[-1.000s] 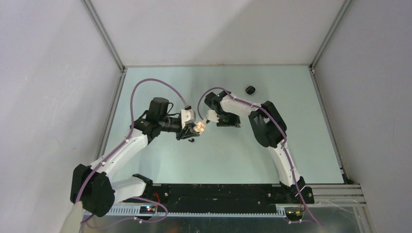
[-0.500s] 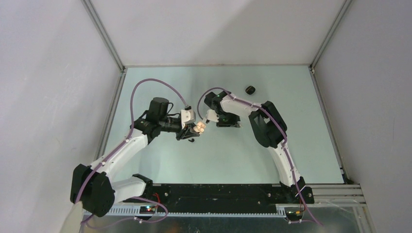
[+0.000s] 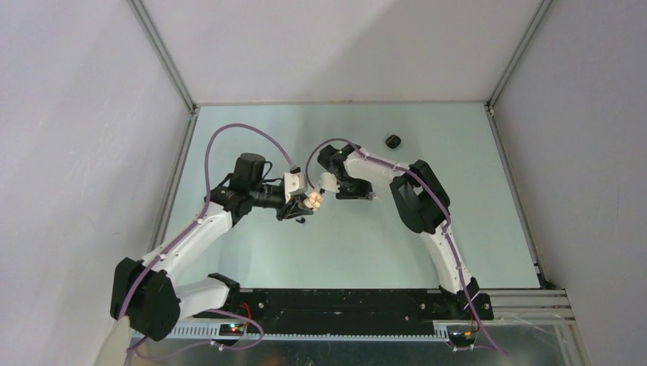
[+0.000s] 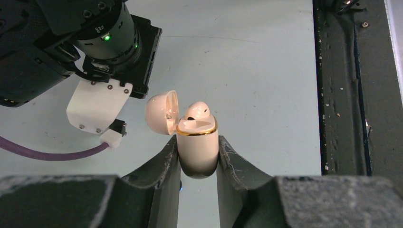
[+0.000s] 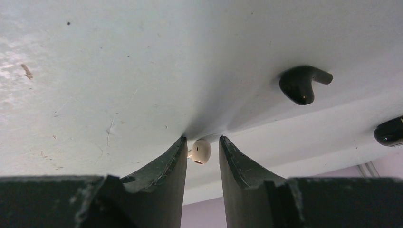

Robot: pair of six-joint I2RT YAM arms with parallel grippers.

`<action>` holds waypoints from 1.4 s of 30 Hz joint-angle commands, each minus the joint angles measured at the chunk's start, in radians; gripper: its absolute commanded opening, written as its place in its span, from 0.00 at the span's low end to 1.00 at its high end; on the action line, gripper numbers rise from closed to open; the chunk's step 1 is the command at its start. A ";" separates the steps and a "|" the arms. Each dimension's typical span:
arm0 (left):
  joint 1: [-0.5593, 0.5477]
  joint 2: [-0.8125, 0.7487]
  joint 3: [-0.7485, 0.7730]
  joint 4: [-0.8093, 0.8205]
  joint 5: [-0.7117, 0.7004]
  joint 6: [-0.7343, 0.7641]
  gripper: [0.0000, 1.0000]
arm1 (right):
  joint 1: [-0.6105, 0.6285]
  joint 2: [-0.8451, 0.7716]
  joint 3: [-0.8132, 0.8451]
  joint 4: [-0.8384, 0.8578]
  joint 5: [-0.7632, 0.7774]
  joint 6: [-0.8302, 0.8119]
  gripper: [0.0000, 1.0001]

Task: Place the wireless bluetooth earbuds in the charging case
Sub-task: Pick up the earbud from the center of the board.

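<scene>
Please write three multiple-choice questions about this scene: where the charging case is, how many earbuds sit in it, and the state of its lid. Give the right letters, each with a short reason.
1. Where is the cream case? A. In a bowl. B. On a shelf. C. In the left pincer.
2. How many earbuds sit in it? A. One. B. None. C. Two.
3. How is its lid? A. Shut. B. Open. C. Taken off.
Answers: 1 C, its fingers clamp the case; 2 A, one cream earbud shows inside; 3 B, the lid stands tipped back.
</scene>
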 commanded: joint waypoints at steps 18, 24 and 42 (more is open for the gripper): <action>-0.001 -0.015 -0.001 -0.009 0.034 0.029 0.00 | -0.004 0.016 -0.044 0.041 -0.017 0.005 0.40; -0.001 -0.013 0.002 -0.013 0.036 0.031 0.00 | -0.008 0.012 -0.042 0.014 -0.034 -0.004 0.39; 0.000 -0.012 0.005 -0.019 0.041 0.035 0.00 | -0.012 0.022 -0.040 -0.011 -0.025 -0.008 0.33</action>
